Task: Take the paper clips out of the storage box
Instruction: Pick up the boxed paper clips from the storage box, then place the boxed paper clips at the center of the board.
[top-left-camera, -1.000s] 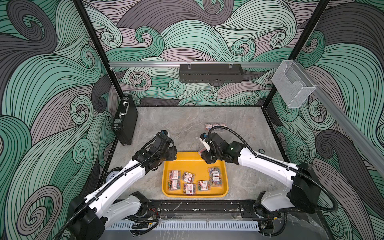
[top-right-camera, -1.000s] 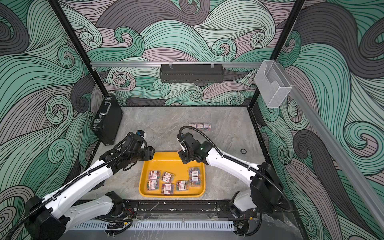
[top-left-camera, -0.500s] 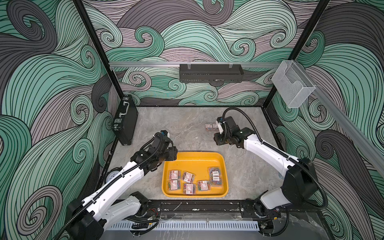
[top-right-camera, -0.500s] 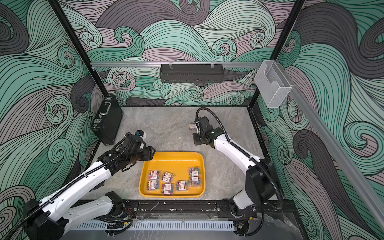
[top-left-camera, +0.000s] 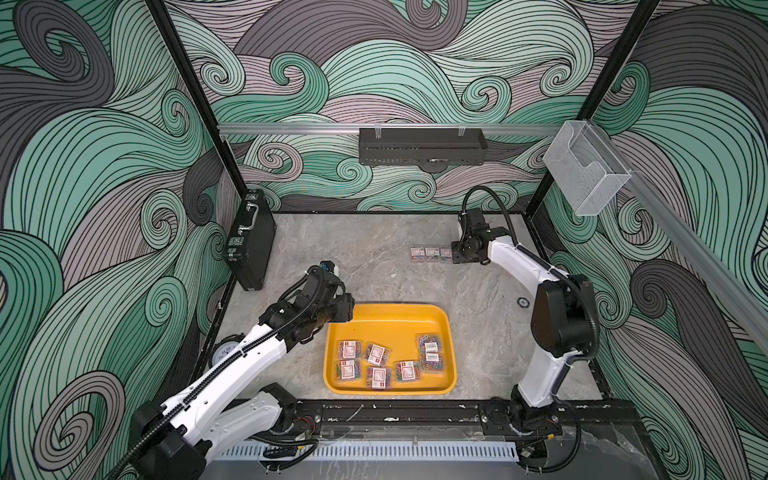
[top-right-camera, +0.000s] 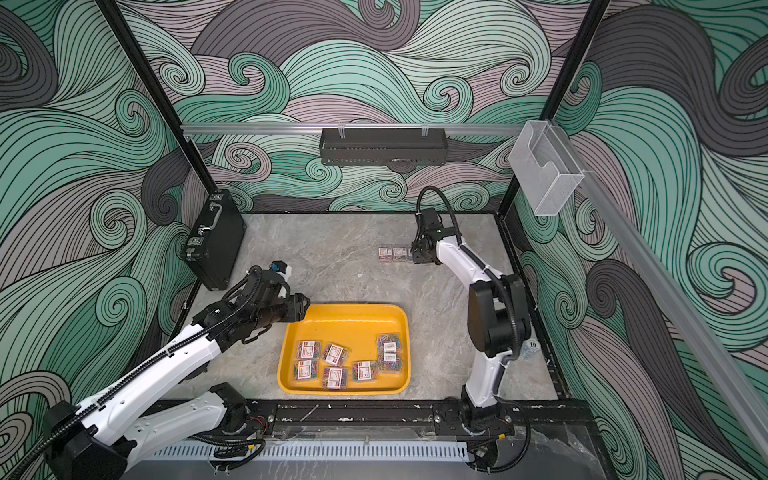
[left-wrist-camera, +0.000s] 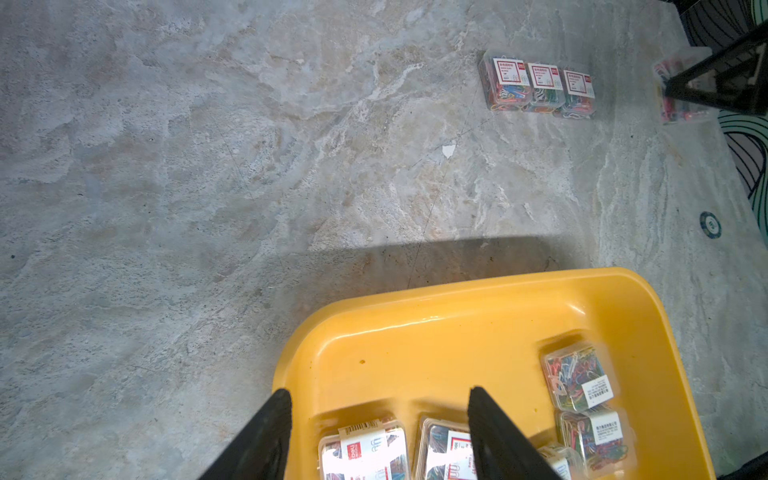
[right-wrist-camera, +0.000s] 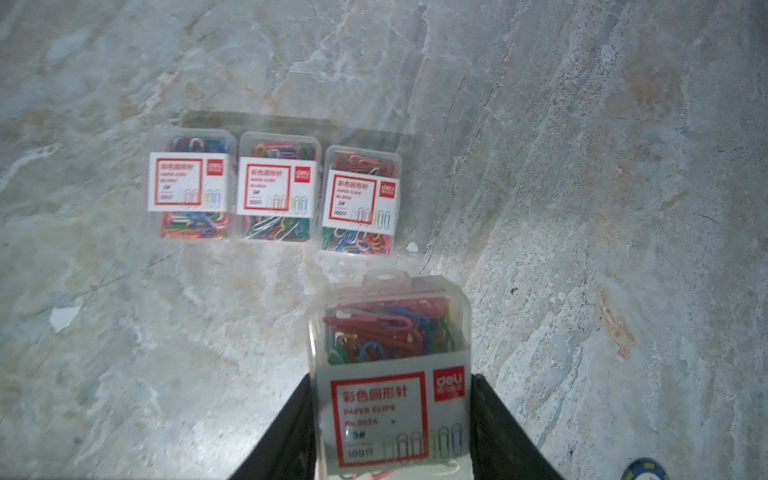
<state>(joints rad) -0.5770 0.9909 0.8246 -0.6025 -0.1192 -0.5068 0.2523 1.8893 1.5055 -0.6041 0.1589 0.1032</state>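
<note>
The yellow storage box (top-left-camera: 388, 316) lies at the table's front middle, with several clear boxes of paper clips (top-left-camera: 376, 355) in it. My left gripper (left-wrist-camera: 378, 399) hangs open over the tray's far left corner (top-right-camera: 301, 305), nothing between its fingers. Three more paper clip boxes (right-wrist-camera: 274, 187) stand in a row on the far right of the table (top-left-camera: 430, 253). My right gripper (right-wrist-camera: 390, 380) is shut on a fourth paper clip box (right-wrist-camera: 395, 332), held well above the table at the right end of that row (top-left-camera: 461, 255).
A black briefcase (top-left-camera: 249, 241) leans on the left wall. A black rack (top-left-camera: 422, 145) and a silvery-white wire mesh holder (top-left-camera: 582, 170) hang on the walls. A small round token (top-left-camera: 523, 302) lies right of the tray, and a round dial (top-left-camera: 224, 351) sits by my left arm.
My right arm has swung from the tray's far edge out to the far right of the table, carrying a paper clip box to the row. The left arm has barely moved.
</note>
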